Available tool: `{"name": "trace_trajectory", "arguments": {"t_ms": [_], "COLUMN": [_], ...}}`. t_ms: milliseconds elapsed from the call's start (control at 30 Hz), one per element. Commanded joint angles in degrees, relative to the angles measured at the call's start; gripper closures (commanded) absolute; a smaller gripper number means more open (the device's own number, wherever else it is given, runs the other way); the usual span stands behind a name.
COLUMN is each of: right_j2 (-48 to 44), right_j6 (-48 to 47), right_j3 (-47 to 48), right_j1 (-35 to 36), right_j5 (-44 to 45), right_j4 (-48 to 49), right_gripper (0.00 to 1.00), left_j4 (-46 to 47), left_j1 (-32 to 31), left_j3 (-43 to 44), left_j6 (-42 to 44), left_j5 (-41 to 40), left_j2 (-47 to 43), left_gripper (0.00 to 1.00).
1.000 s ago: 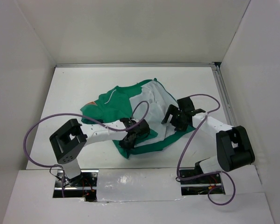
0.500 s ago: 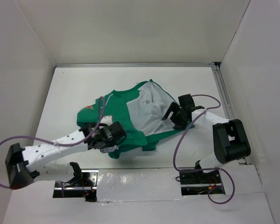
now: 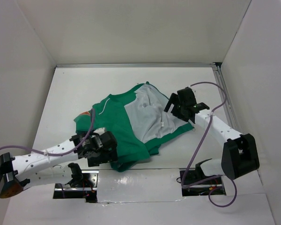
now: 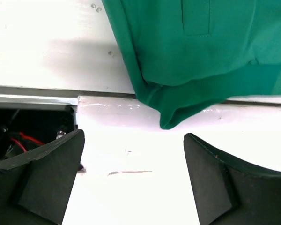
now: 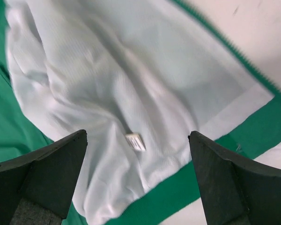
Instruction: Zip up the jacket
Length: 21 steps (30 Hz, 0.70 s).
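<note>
The jacket [image 3: 124, 126] lies open in the middle of the table, green outside and light grey lining [image 3: 147, 115] facing up, with an orange patch [image 3: 86, 114] at its left end. My left gripper [image 3: 105, 152] stands open at the jacket's near hem. In the left wrist view the gripper [image 4: 133, 180] has only white surface between its fingers, and a folded green hem corner [image 4: 175, 115] lies just ahead. My right gripper [image 3: 174, 108] hovers open over the jacket's right side. The right wrist view shows this gripper [image 5: 138, 176] above the grey lining [image 5: 107, 75] and a small white label [image 5: 135, 141].
A dark opening with wires [image 4: 23, 126] sits in the near ledge beside my left gripper. A metal rail [image 3: 223, 96] runs along the table's right edge. White walls enclose the table on three sides. Purple cables [image 3: 203, 136] loop off both arms.
My left gripper has opened and let go of the jacket's near hem after dragging it left and nearer. The right gripper has moved farther back over the lining.
</note>
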Motion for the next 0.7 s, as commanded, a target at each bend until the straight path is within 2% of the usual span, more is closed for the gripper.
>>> {"name": "trace_trajectory", "arguments": {"t_ms": [0, 100, 167, 233, 267, 333, 400, 467, 533, 567, 667], "right_j2": [-0.74, -3.8, -5.4, -7.68, -9.17, -10.23, -10.33, -8.58, -6.91, -5.33, -2.33], "right_j6": [0.79, 2.37, 2.38, 2.2, 2.03, 1.15, 0.36, -0.08, -0.35, -0.26, -0.35], "right_j3": [0.64, -5.05, -7.27, -9.91, -11.74, -13.51, -15.36, -16.07, -16.07, -15.98, -15.37], "right_j1": [-3.44, -7.65, -12.05, -14.95, -17.66, -21.26, -23.04, -24.18, -24.45, -24.28, -23.58], "right_j5": [4.11, 3.23, 2.17, 1.47, 0.77, -1.94, -3.71, -6.95, -9.85, -10.83, -14.35], "right_j4": [-4.64, -3.59, -3.59, -3.94, -3.94, -2.63, -1.66, 0.1, 1.94, 2.56, 5.02], "right_gripper": [0.04, 0.03, 0.03, 0.03, 0.03, 0.03, 0.03, 0.03, 0.03, 0.03, 0.04], "left_j4": [-1.87, 1.46, 9.59, 15.42, 19.8, 23.6, 28.97, 32.31, 36.44, 38.37, 40.5], "left_j1": [-0.39, 0.3, 2.32, 6.89, 10.56, 14.09, 20.15, 26.29, 29.56, 33.23, 38.71], "left_j3": [6.41, 9.5, 10.56, 11.09, 10.66, 9.6, 7.93, 6.44, 5.47, 4.77, 3.8], "left_j6": [1.49, 5.43, 14.12, 21.93, 23.28, 25.21, 27.32, 29.27, 30.06, 30.41, 30.68], "left_j5": [-0.82, -3.64, -2.16, 0.82, 3.54, 6.79, 10.75, 16.01, 18.41, 22.33, 26.93], "left_j2": [3.85, 6.67, 8.25, 8.96, 9.57, 10.19, 10.63, 11.94, 14.05, 15.02, 19.32], "left_gripper": [0.01, 0.01, 0.01, 0.01, 0.01, 0.01, 0.01, 0.01, 0.01, 0.01, 0.01]}}
